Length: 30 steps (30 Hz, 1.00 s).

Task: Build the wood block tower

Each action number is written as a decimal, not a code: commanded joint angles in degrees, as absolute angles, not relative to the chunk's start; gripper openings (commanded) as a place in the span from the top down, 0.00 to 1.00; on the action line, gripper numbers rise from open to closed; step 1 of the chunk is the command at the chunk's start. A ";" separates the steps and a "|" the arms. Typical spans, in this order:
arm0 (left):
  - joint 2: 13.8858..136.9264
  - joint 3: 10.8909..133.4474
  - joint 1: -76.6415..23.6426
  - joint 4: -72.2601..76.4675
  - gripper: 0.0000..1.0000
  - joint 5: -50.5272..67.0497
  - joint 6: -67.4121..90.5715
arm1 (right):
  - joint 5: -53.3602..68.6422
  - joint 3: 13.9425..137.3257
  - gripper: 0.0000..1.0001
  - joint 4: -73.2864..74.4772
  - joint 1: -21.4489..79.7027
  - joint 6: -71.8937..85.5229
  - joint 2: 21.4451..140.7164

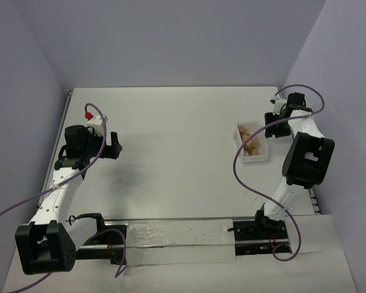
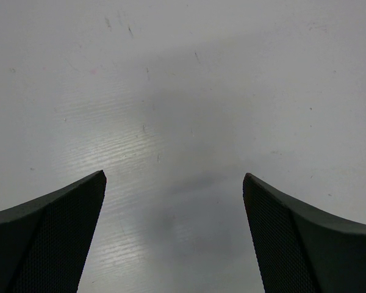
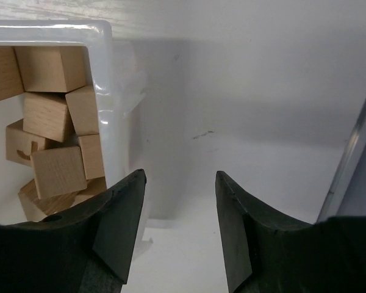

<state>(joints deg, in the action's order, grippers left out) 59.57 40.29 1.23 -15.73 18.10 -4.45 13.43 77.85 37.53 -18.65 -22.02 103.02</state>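
Note:
Several light-brown wood blocks (image 1: 251, 145) lie loose in a white translucent bin (image 1: 257, 159) at the right of the table. In the right wrist view the blocks (image 3: 58, 171) fill the bin (image 3: 105, 67) at the left. My right gripper (image 1: 273, 128) is open and empty, low over bare table just beside the bin's right wall; it also shows in the right wrist view (image 3: 180, 178). My left gripper (image 1: 113, 145) is open and empty over bare table at the left, far from the blocks; it also shows in the left wrist view (image 2: 174, 178). No tower is in view.
A metal rail (image 3: 354, 152) along the table's right edge runs close to the right of my right gripper. Grey walls stand behind and at both sides. Purple cables loop from both arms. A white-taped strip (image 1: 171, 241) lies along the near edge.

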 commanded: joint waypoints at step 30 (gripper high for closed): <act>59.77 41.31 1.58 -15.29 0.01 20.13 -5.19 | 23.38 83.60 0.43 45.98 -18.81 -18.37 103.62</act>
